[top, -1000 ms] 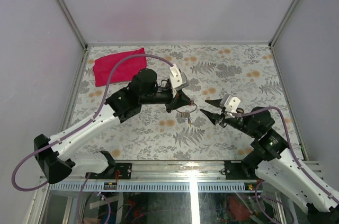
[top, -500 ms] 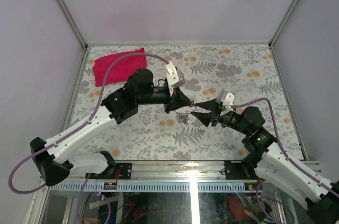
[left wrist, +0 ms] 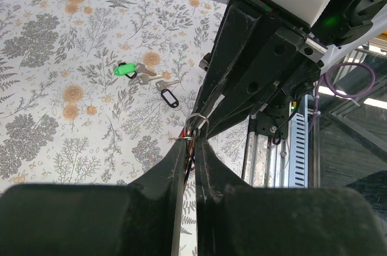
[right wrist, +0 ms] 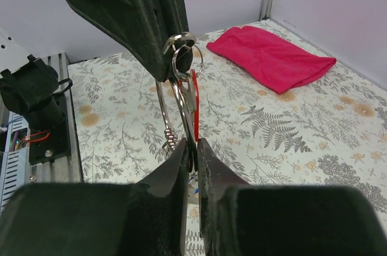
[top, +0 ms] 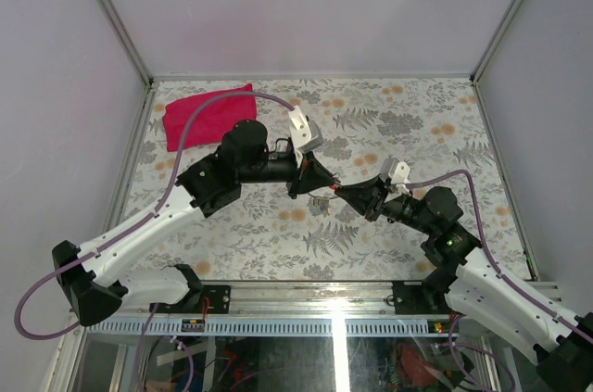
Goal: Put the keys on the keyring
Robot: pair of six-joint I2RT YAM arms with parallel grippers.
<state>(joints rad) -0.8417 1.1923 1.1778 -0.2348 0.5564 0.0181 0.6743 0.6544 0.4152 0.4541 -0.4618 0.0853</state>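
Above the middle of the surface (top: 417, 132), the left tool (left wrist: 193, 142) is clamping the keyring (left wrist: 197, 124) tight, the right tool (right wrist: 192, 144) is nipping nearly closed on a hanging key (right wrist: 184, 101), and other keys (left wrist: 140, 74) are lying unthreaded below.

One keyring (left wrist: 196, 126), one red-tagged key (right wrist: 193, 89) hanging from it, one left gripper (left wrist: 193, 147) and one right gripper (right wrist: 192, 147) at it, one green-tagged key (left wrist: 124, 69) and one black-tagged key (left wrist: 171, 98) near it, one red cloth (top: 206, 116) well apart.

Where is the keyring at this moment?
The keyring hangs above mid-table, pinched by the left gripper. In the top view the right gripper meets it from the right, and keys on it dangle below the ring.
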